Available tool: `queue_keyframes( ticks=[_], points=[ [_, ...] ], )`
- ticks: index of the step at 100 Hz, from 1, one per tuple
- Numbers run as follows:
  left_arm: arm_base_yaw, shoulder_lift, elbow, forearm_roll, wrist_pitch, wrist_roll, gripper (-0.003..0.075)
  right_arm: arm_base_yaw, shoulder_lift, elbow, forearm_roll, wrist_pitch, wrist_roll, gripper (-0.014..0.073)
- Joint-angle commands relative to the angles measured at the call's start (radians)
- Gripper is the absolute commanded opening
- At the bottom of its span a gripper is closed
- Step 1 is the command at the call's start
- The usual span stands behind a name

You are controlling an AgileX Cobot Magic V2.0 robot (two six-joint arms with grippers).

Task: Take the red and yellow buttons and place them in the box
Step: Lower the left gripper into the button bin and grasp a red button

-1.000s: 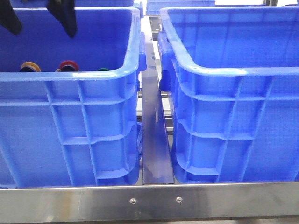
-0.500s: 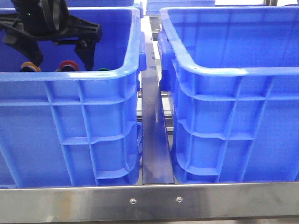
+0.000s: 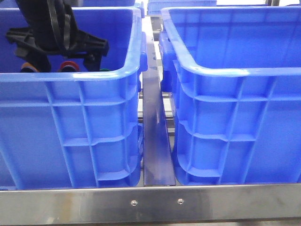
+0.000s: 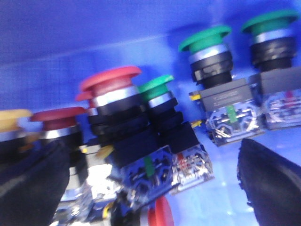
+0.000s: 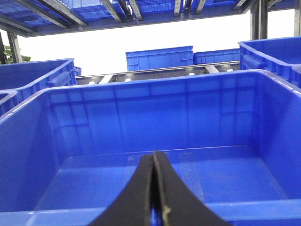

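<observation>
since a second ago my left gripper [image 3: 59, 55] has dropped from the upper left of the front view deep into the left crate [image 3: 70, 117], and it now hangs wide open just above the buttons. the red button [image 4: 110, 87] sits a little left of centre in my left wrist view, pressed against a green button [image 4: 156, 88], with a second, darker red cap [image 4: 57, 116] further left and the yellow button [image 4: 11, 117] at the far left edge. more green ones [image 4: 205, 40] stand at the upper right. the pack is tight, so i judge the main risk is closing on red and green together, or tipping the neighbours as my fingers wedge in. the domed caps may also slip out of a shallow pinch. my right gripper [image 5: 154, 202] is closed on nothing, low in the centre of its view, facing the box [image 5: 155, 117], which looks bare.
</observation>
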Motion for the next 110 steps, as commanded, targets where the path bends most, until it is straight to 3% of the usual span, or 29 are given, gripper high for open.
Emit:
queue_keyframes(
  ticks=[1, 16, 30, 44, 57, 62, 110],
  points=[
    [-0.004, -0.029, -0.032, 0.023, -0.038, -0.016, 0.0670, -0.001, -0.005, -0.015, -0.009, -0.070, -0.002, -0.0069],
    [-0.004, -0.015, -0.032, 0.027, -0.043, -0.037, 0.0611, -0.001, -0.005, -0.015, -0.009, -0.070, -0.002, -0.0069],
    [-0.004, -0.015, -0.032, 0.027, -0.054, -0.041, 0.0487, -0.001, -0.005, -0.015, -0.009, -0.070, -0.002, -0.0069],
    [-0.004, -0.015, -0.032, 0.029, -0.052, -0.043, 0.0295, -0.001, -0.005, -0.015, -0.009, -0.070, -0.002, -0.0069],
    [-0.004, -0.015, -0.032, 0.031, -0.052, -0.043, 0.0043, -0.001, -0.005, -0.015, -0.009, -0.070, -0.002, -0.0069],
    [-0.004, -0.015, -0.032, 0.031, -0.050, -0.043, -0.0022, -0.001, -0.005, -0.015, -0.009, -0.070, -0.002, -0.0069],
    [-0.098, -0.231, -0.018, 0.031, 0.089, 0.112, -0.0019, -0.001, -0.005, -0.015, -0.009, -0.070, -0.002, -0.0069]
  ],
)
